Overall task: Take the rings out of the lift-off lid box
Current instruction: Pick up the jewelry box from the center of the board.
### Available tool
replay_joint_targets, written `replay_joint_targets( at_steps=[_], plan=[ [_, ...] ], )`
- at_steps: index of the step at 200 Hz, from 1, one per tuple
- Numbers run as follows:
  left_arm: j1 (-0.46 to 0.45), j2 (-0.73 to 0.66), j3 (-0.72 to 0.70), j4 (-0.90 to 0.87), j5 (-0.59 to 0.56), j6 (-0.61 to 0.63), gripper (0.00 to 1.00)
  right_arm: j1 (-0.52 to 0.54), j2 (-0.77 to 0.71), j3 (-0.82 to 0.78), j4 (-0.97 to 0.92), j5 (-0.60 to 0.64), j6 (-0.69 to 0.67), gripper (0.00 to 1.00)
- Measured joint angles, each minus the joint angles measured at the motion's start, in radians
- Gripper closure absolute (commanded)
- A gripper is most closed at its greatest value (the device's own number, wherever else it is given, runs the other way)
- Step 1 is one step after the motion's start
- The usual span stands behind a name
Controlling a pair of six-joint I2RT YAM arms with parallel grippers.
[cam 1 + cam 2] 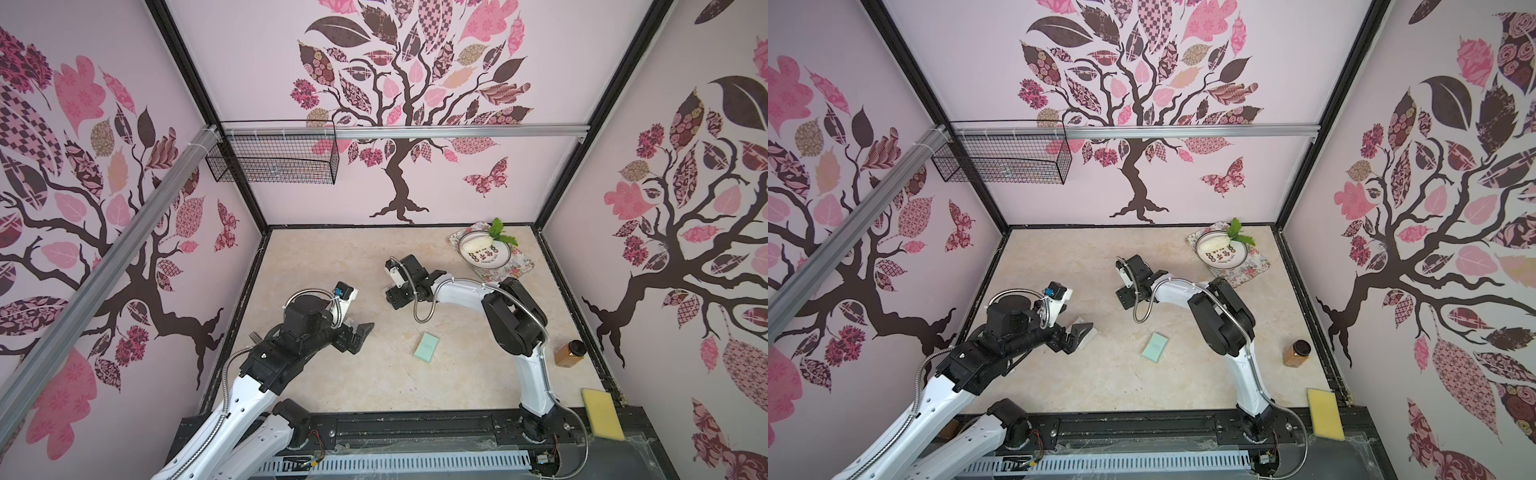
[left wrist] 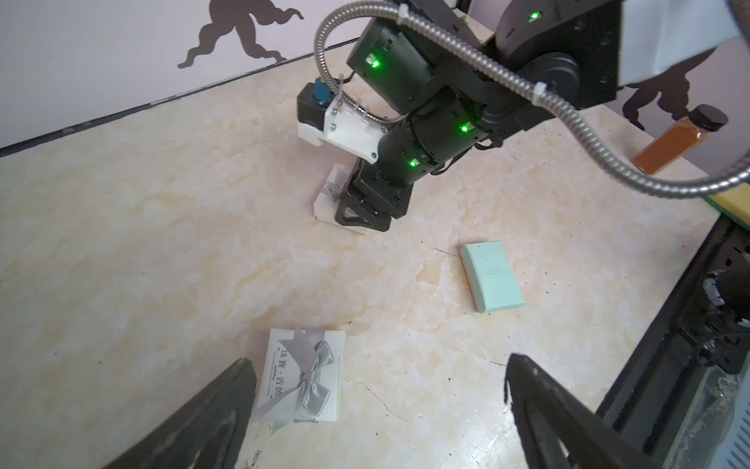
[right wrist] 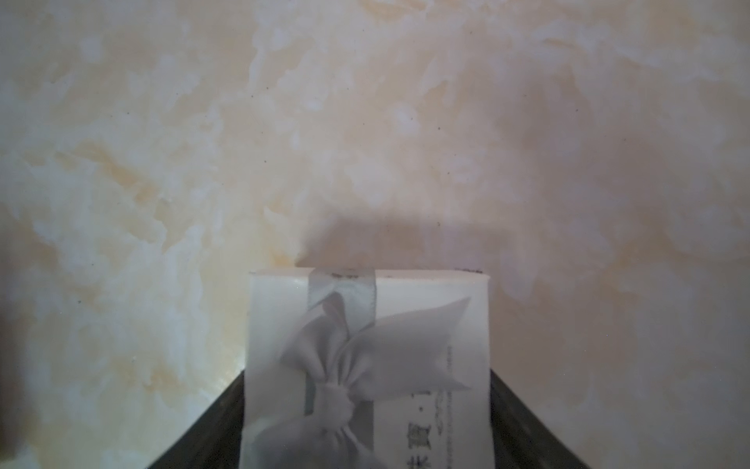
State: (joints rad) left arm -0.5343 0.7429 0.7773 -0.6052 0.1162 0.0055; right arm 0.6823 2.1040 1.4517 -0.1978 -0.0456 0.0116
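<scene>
Marble table holds two white bow boxes, one mint box.

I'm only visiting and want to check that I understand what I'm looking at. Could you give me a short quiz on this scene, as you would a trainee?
1. True or false: the left gripper is holding something.
2. What colour is the flat box lying by itself between the two arms? A red; B mint green; C black.
3. What sits between the fingers of the right gripper?

Key
1. False: its jaws stand wide apart and grip nothing.
2. B.
3. A white box with a grey bow.
</scene>
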Motion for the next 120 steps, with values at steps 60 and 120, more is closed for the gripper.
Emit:
replay_joint_targets(
  at_steps=[60, 120],
  plan=[
    [-0.006, 0.093, -0.039, 0.268, -0.099, -0.077, 0.02, -0.16, -0.375, -0.354, 0.142, -0.274, 0.161, 0.3],
    [-0.085, 0.289, -0.375, 0.826, -0.058, 0.104, 0.02, -0.213, -0.554, -0.544, 0.335, -0.557, 0.352, 0.29]
  ],
)
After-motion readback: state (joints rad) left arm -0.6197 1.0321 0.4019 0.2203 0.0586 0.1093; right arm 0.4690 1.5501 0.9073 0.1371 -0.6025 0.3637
